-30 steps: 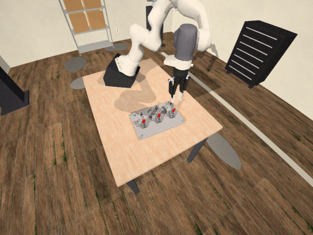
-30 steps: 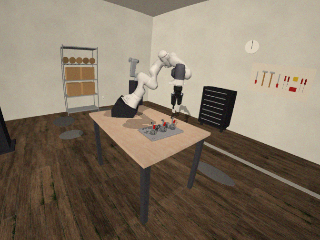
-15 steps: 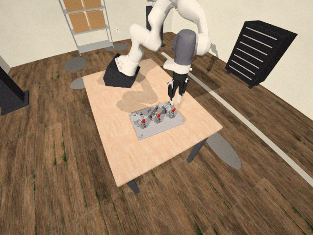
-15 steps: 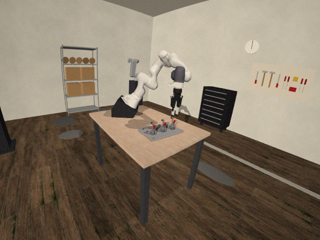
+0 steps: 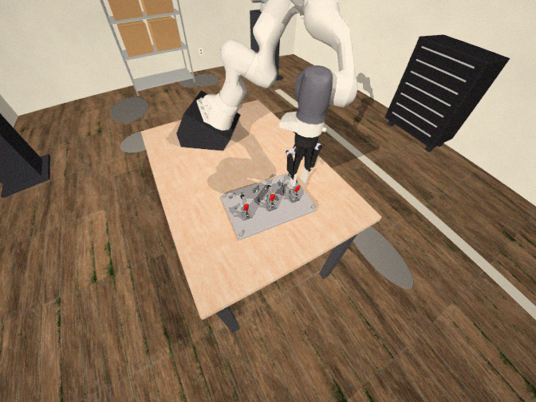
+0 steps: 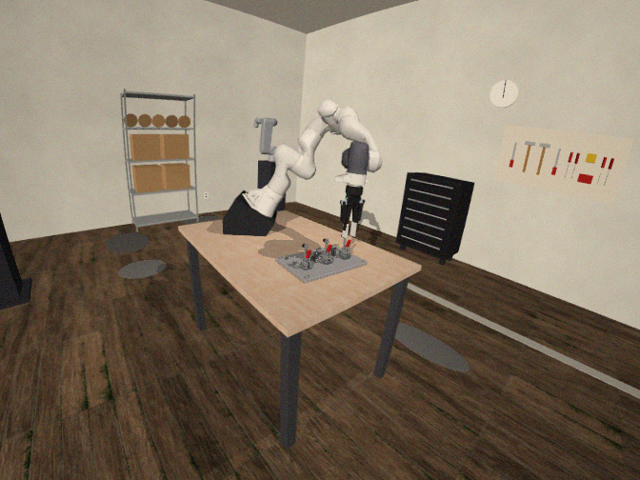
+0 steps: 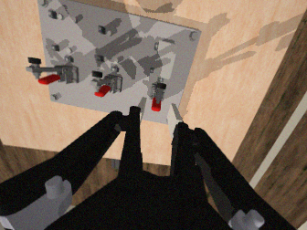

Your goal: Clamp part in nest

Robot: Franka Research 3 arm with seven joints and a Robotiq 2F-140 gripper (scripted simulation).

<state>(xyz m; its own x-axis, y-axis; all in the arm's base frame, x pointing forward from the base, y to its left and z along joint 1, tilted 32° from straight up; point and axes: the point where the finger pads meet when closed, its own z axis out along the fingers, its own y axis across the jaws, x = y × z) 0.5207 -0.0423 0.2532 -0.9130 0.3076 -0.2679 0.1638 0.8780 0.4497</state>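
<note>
From where I sit, the relation that matters is the pincer to the end clamp's red handle. In the wrist view that handle shows between the two fingertips, its long axis running roughly up and down the picture, in line with the gap; the tips look to be above it, and I can't confirm any contact. My pincer stands partly apart with nothing clamped in it. I can make out no loose part on the worktop beside the fixture. A pale oblong on the plate, past that clamp in the wrist view, is probably the part in its nest, long axis leading away from the clamp, but shadows keep me from swearing to it or to its seating. If so, I judge the next job is this clamp, which looks open: I'd line up on the handle and work it past dead centre, minding that an off-centre finger could catch the bar or nudge the part. There's just my one arm for it.
</note>
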